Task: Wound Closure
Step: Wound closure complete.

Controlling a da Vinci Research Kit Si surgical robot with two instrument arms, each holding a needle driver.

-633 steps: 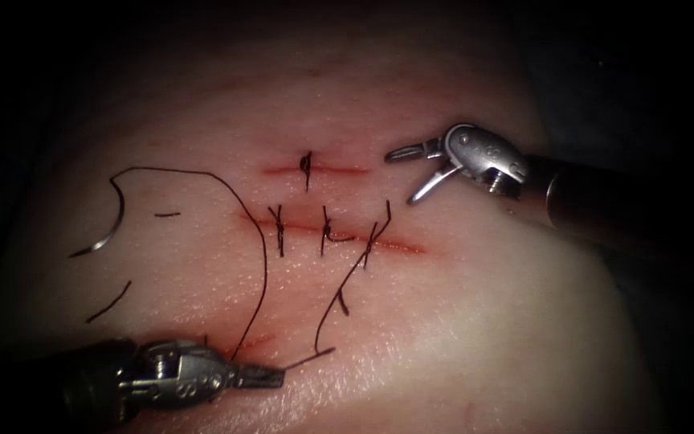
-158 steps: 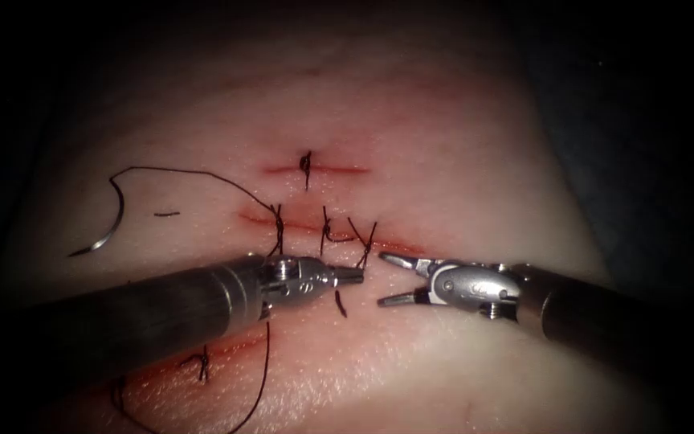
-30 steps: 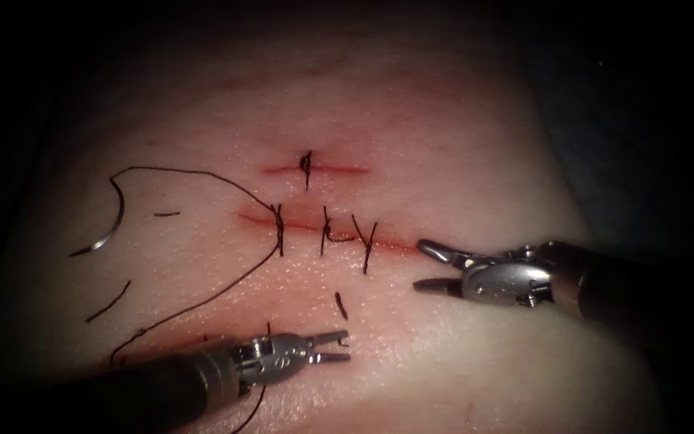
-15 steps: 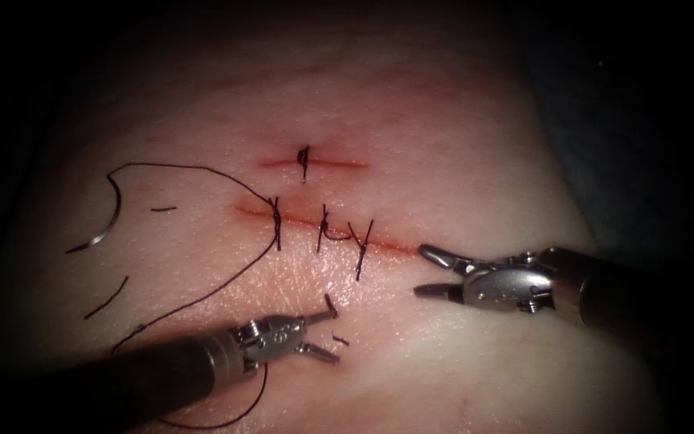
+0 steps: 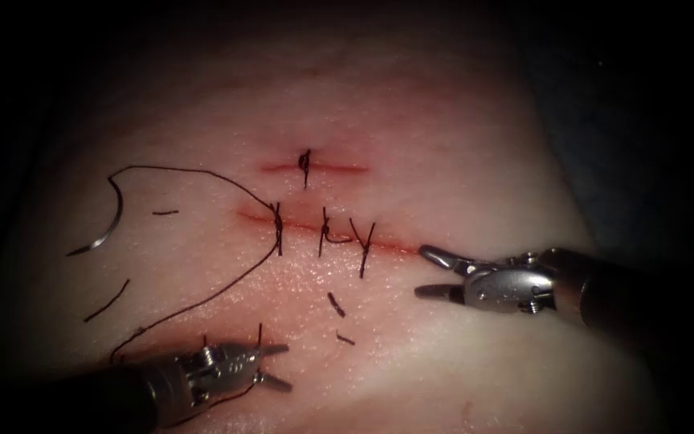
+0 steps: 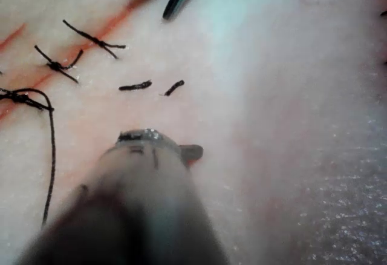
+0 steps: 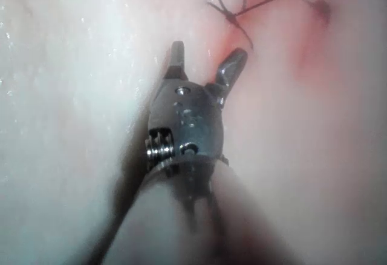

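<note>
Right now both the left claw and the right claw are spread and hold nothing, while the thin, hard, slippery needle lies on the soft tissue, left of the cuts, probably best pinched mid-curve.

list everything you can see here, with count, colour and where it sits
tissue: one, pale pink, under everything
cuts: three, red; short upper cut, longer middle cut, lower cut partly hidden under the left tool
stitches: four, dark; one on the upper cut, three along the middle cut
needle: one, silver, curved, lying free on the tissue left of the cuts, not in the tissue
thread: one long dark strand, from the needle past the leftmost stitch to the left tool
cut ends of thread: several, dark, loose on the tissue
left tool: jaws open, holding nothing
right tool: jaws open, holding nothing
</note>
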